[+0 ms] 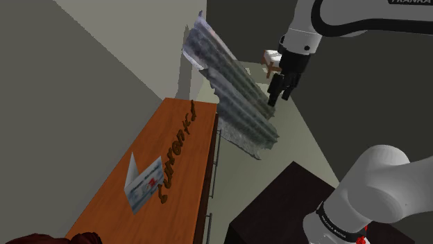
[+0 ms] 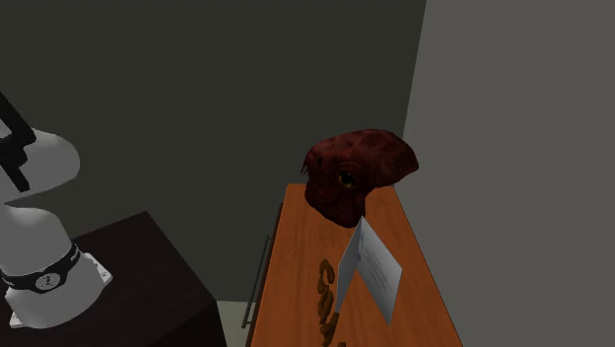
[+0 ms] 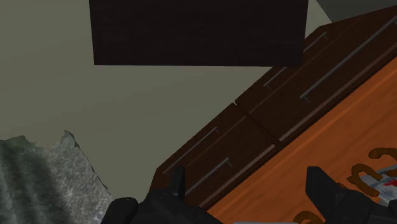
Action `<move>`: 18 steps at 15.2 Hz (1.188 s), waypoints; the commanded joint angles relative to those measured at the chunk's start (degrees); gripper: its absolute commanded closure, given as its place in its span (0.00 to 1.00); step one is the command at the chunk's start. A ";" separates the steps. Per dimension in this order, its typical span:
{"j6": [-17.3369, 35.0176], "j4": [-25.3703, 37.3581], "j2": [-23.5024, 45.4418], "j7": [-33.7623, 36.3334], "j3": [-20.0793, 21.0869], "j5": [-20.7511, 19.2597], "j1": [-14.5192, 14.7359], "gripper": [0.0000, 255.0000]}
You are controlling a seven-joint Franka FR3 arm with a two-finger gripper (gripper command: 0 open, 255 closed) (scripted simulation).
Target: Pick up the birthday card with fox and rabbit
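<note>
The birthday card (image 1: 143, 181) stands folded like a tent on the orange-brown cabinet top (image 1: 111, 201); it is white with a small red and blue picture. In the second exterior view the card (image 2: 368, 268) shows its pale back. My gripper (image 1: 275, 97) hangs high over the floor, well off to the shoulder view's right of the cabinet and far from the card. In the wrist view my gripper (image 3: 251, 191) is open, its fingers (image 3: 177, 186) wide apart with nothing between them, above the cabinet's drawer fronts (image 3: 254, 133). A corner of the card (image 3: 388, 183) peeks in at the edge.
A brown curly lettering ornament (image 1: 177, 147) lies along the cabinet top beside the card. A dark red head-like figure (image 2: 357, 173) sits at one end of the top. A grey crumpled sheet (image 1: 232, 93) hangs near the gripper. The dark stand (image 1: 291, 208) is below.
</note>
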 commanded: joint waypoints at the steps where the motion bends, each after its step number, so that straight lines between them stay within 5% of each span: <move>1: 0.00 0.00 0.00 0.00 0.00 0.00 0.00 0.00; 18: 15.11 7.48 22.58 21.88 19.04 6.52 5.53 0.00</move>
